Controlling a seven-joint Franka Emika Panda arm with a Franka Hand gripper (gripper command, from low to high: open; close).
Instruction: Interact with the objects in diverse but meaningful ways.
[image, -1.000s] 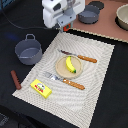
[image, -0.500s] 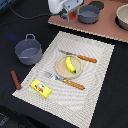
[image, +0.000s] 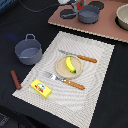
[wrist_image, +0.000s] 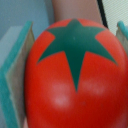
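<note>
The tabletop (image: 12, 20) carries the pot (image: 28, 49) near its left edge; the banana (image: 70, 65), block (image: 41, 88) and sausage (image: 16, 79) lie untouched; the tool (wrist_image: 70, 70) pinches the tomato (wrist_image: 75, 75) at the far edge; placing it remains.

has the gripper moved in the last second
Yes. The gripper, shut on the tomato, went toward the exterior view's top and right, away from the mat, nearing the pan.
</note>
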